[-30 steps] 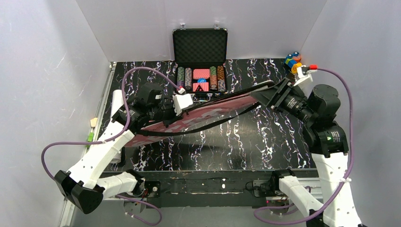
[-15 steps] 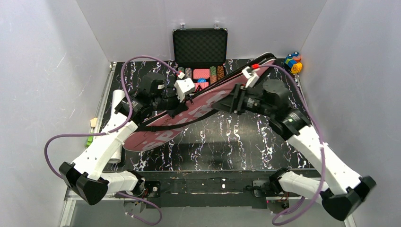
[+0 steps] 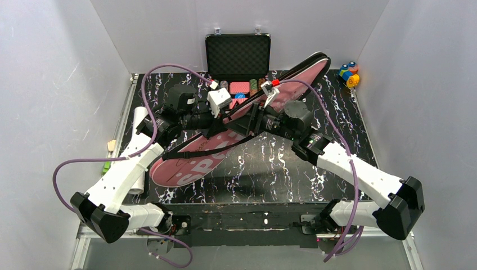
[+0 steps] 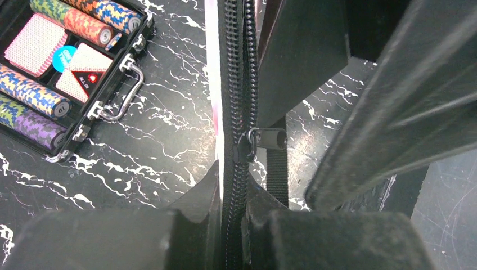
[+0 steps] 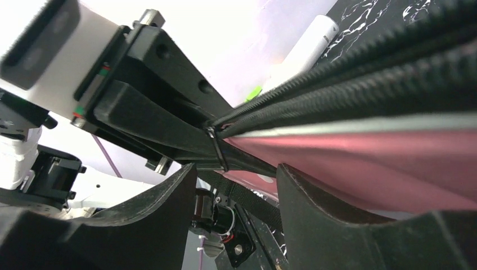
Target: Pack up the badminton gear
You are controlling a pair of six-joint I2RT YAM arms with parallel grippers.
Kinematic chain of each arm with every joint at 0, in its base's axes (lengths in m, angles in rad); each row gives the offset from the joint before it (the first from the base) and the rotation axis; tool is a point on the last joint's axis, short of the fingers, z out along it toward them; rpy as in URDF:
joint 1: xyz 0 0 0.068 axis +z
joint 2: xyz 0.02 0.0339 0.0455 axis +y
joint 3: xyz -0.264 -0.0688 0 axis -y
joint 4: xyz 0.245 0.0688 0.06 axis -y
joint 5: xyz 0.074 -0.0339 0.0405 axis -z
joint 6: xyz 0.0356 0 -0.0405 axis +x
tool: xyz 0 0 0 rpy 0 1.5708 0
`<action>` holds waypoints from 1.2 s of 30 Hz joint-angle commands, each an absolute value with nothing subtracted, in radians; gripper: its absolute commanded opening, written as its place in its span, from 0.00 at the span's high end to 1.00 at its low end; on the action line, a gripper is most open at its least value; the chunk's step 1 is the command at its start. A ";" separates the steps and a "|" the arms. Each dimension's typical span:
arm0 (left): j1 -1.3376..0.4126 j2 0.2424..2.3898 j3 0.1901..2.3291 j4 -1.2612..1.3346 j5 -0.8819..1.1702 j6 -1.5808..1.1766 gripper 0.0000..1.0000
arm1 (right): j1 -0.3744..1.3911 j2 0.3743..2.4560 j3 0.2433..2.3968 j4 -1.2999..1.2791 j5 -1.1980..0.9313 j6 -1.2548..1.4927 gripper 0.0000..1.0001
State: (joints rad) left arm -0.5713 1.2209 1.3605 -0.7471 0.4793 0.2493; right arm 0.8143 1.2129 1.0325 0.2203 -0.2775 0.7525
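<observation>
The pink "SPORT" cover (image 3: 185,169) lies slanted from near left to far right, its black strap (image 3: 214,147) hanging under it. My left gripper (image 3: 221,125) is shut on the cover's black zip edge (image 4: 236,84), just below the zip slider (image 4: 246,143). My right gripper (image 3: 247,121) is open and empty right beside it; its fingers (image 5: 169,208) stand either side of the gap below the zip pull (image 5: 216,149), not touching it. A white tube (image 3: 135,189) lies at near left and shows in the right wrist view (image 5: 306,50). Rackets and shuttlecocks are out of view.
The open black poker chip case (image 3: 239,90) stands at the back centre, close behind both grippers, and shows in the left wrist view (image 4: 56,67). A small multicoloured toy (image 3: 349,74) sits at the far right corner. White walls enclose the marbled black table (image 3: 315,185).
My right gripper moved away from the cover's narrow end and swung left to the middle, beside my left gripper. The cover turned, its narrow end now pointing far right.
</observation>
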 commanded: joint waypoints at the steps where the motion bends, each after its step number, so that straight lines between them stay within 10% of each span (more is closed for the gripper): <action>1: -0.574 1.187 1.434 -0.629 0.542 0.228 1.00 | 0.818 1.214 1.011 0.347 -0.214 0.749 0.40; 36: -0.574 1.161 1.392 -0.646 0.583 0.257 1.00 | 0.812 1.180 1.015 0.411 -0.196 0.801 0.50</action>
State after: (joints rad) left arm -0.5686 1.2190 1.3697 -0.7223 0.5083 0.2543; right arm 0.8188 1.1934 0.9966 0.3252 -0.2230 0.8059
